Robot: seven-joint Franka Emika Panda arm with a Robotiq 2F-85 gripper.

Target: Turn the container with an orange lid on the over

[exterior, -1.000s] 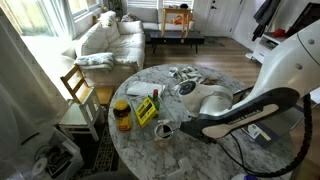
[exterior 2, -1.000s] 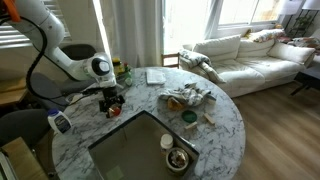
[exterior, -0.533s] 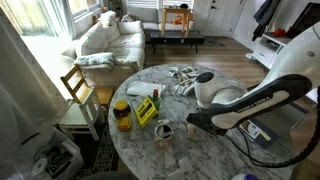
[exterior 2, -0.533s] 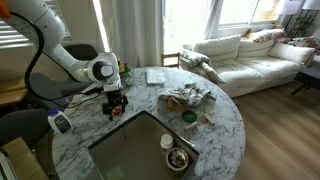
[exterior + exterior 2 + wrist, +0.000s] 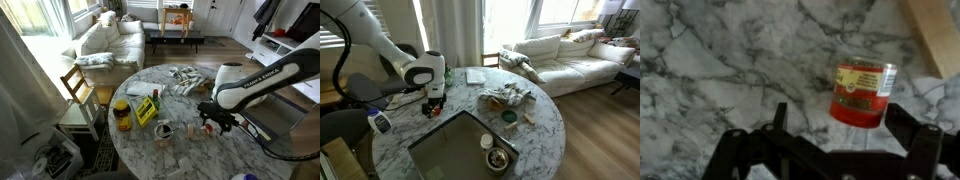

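Note:
The container (image 5: 862, 92) is a tiny red pot with a red and yellow label, standing on the marble table (image 5: 710, 60). Its orange lid (image 5: 860, 112) is the end toward the bottom of the wrist view. My gripper (image 5: 840, 112) is open above it, with the container between the two dark fingers, nearer the right one and touching neither. In both exterior views the gripper (image 5: 207, 122) (image 5: 433, 101) points down at the table top. The container shows as a small orange spot (image 5: 197, 130) beside the fingers.
A big amber jar with a yellow lid (image 5: 122, 114), a yellow box (image 5: 146, 109) and a dark cup (image 5: 165, 130) stand on the round table. There is a dark recessed tray (image 5: 460, 145), a pile of clutter (image 5: 508, 97) and a wooden piece (image 5: 935, 30).
The arm has swung and risen, and the wrist has turned. The gripper now points straight down over the container.

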